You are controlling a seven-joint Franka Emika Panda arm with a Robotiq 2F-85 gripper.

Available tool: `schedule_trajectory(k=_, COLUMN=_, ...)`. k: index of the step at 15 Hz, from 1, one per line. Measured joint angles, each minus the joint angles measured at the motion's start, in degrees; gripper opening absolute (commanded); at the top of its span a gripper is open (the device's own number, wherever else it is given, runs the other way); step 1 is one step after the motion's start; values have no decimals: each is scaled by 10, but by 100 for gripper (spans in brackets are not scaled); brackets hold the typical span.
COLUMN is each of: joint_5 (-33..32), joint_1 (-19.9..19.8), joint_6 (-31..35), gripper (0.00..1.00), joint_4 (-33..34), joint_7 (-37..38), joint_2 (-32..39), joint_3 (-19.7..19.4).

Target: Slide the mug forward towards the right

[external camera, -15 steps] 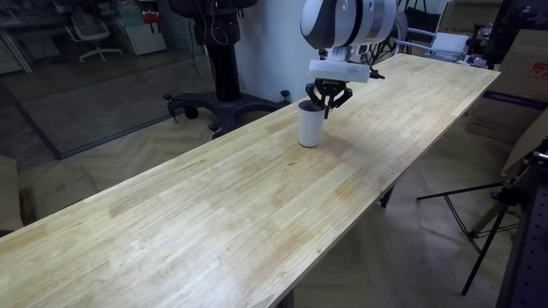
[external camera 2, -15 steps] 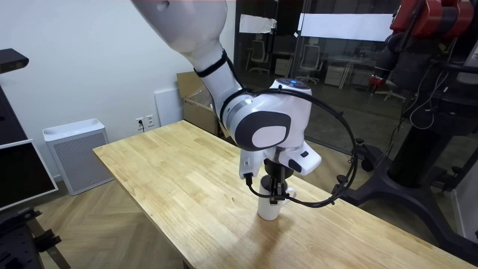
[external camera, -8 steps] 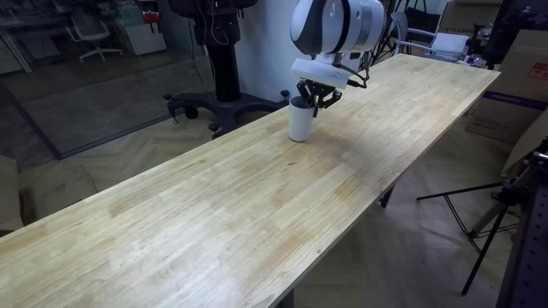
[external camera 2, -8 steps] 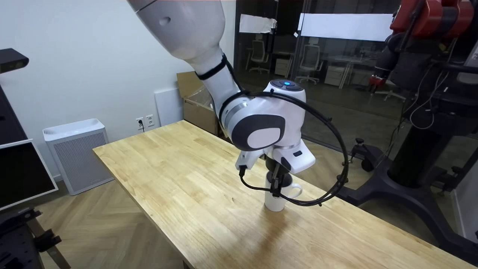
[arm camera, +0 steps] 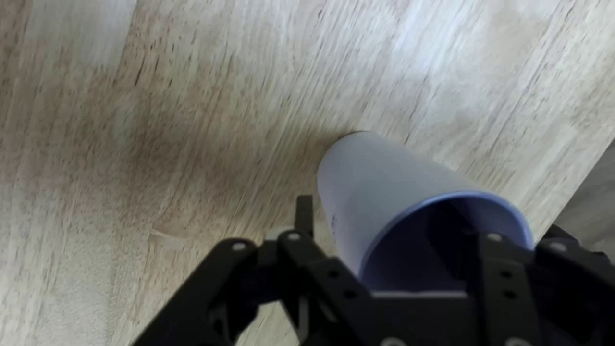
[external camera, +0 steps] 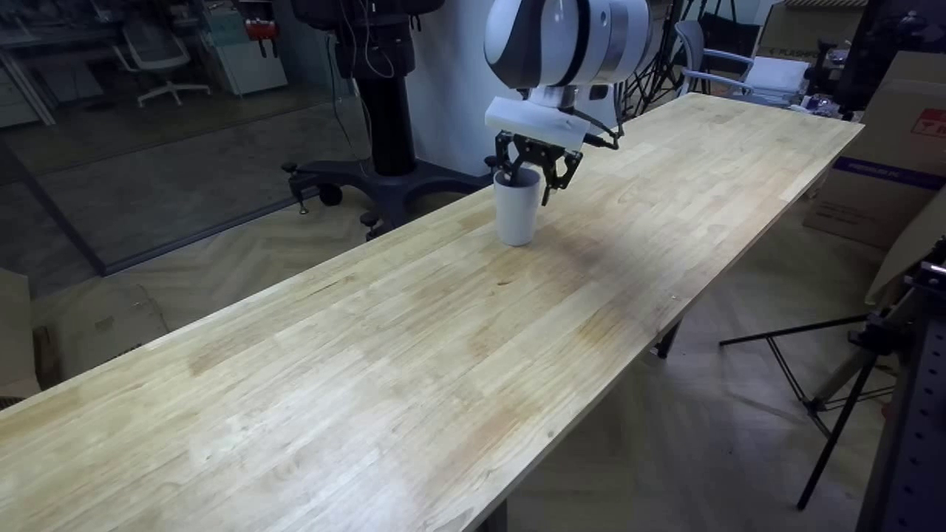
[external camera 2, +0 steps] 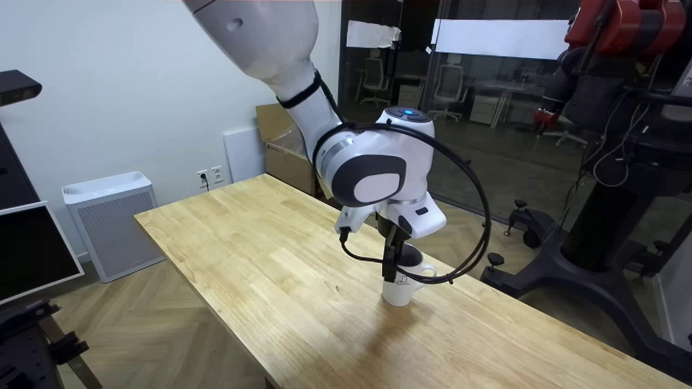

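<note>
The white mug [external camera: 516, 218] stands upright on the wooden table in both exterior views. Its interior is dark, and the handle [external camera 2: 428, 272] shows in an exterior view, partly crossed by a black cable. My gripper [arm camera: 376, 222] is open at the mug's top, its jaws astride the near wall. One finger [arm camera: 304, 214] hangs outside the wall, apart from it in the wrist view. The opposite finger reaches into the mug's mouth; its tip is dark and hard to make out against the interior. Neither finger appears to pinch the wall.
The table [external camera: 355, 369] runs long, and its edge lies a short way behind the mug. Past that edge stands a dark wheeled base [external camera 2: 584, 294]. A black cable loop [external camera 2: 484, 216] hangs from the arm around the mug's handle side.
The mug and arm have shifted left in an exterior view, mostly over the earlier half second. The fingers, together at the mug's rim before, have since spread apart.
</note>
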Motion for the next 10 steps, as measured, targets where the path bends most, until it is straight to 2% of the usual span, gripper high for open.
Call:
schedule_trajectory(k=2, joint_5=-2, joint_1=7, joint_6=3, gripper=100, joint_4=0, joint_7=1, joint_2=-5, joint_3=-4)
schedule_trajectory(k=10, joint_5=-57, joint_1=69, joint_6=13, gripper=100, joint_4=-25, joint_7=45, joint_2=-55, joint_3=-52)
